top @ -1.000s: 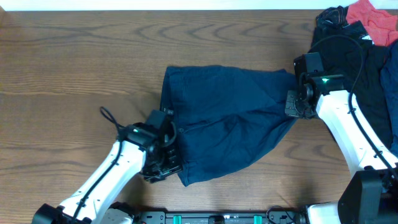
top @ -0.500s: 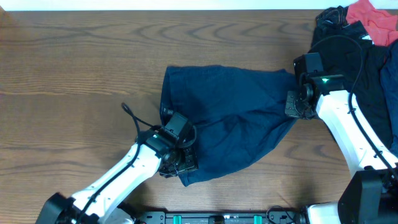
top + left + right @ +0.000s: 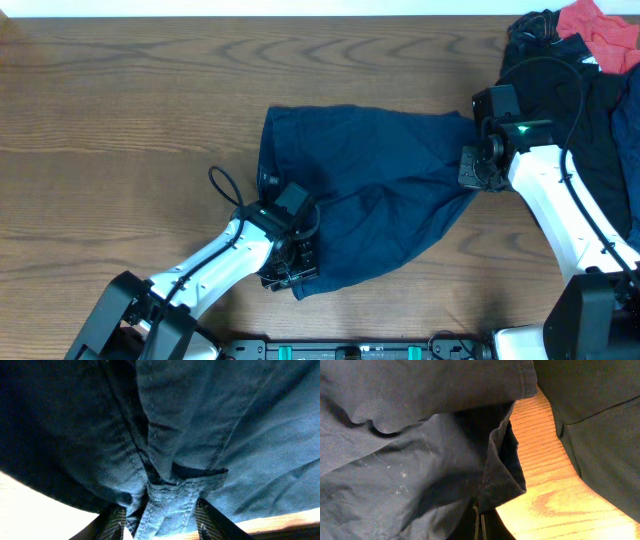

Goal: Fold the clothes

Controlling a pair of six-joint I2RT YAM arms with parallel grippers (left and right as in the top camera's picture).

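The clothes [image 3: 370,205], a dark navy-blue pair of shorts, lie spread and rumpled in the middle of the wooden table [image 3: 120,120]. My left gripper [image 3: 290,268] is at their lower left edge. In the left wrist view its fingers [image 3: 162,521] stand apart with a thick stitched seam of the clothes [image 3: 200,435] between them. My right gripper [image 3: 478,168] is at the right edge of the clothes. In the right wrist view its fingers [image 3: 480,524] are closed together on a fold of the clothes [image 3: 395,475].
A heap of black garments [image 3: 600,100] lies at the right edge of the table, partly under my right arm, with a red cloth [image 3: 600,30] on top at the far right corner. The black fabric also shows in the right wrist view [image 3: 600,435].
My left arm has moved to the right, so its gripper now reaches over the lower left edge of the clothes. The right arm and the clothes have not visibly moved.
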